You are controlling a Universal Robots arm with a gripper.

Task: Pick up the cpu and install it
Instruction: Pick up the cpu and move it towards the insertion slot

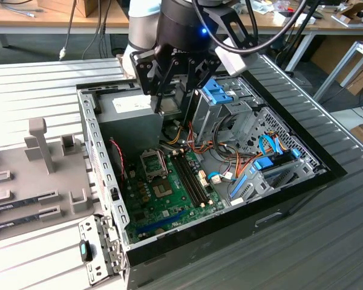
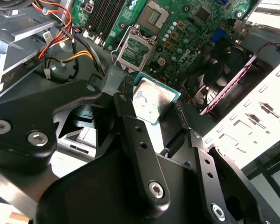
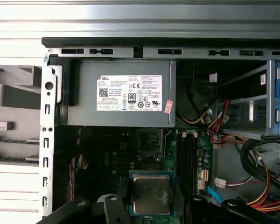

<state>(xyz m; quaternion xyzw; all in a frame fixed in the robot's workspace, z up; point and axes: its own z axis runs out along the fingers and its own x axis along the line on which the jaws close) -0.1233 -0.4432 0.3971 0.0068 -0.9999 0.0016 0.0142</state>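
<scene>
Workshop benches strewn with cables form the background of the exterior view. An open case [image 1: 327, 175] lies on a ribbed grey table [image 1: 327, 241]. Inside, the green board [image 1: 169, 202] carries the socket [image 1: 152, 163], which is uncovered and vacant. The gripper [image 1: 168, 104] hangs above the case, higher than the socket and set off from it towards the power supply [image 1: 133, 107]. Its load is hard to make out here.

Second wrist view: the two fingers [image 2: 126, 91] are closed to a narrow span on the cpu [image 2: 151, 100], pinching it by two opposite edges. Its metal top faces the camera and the chip sits tilted. It is clear of the board, with the socket beyond it and well apart from it.

First wrist view: the cpu [image 3: 151, 193] is held level between the finger ends. It is offset from the socket [image 3: 151, 142] on the side away from the power supply [image 3: 126, 93], and is not yet seated.

Handling, as a judgement: the part is light, thin and stiff. The smooth metal top would give pads little friction, so an edge grip on the green rim, as now held, is the sound choice. The underside contacts and the socket's pins are likely delicate. A crooked or forced placement risks damage, and a light squeeze should be enough for so small a weight.
</scene>
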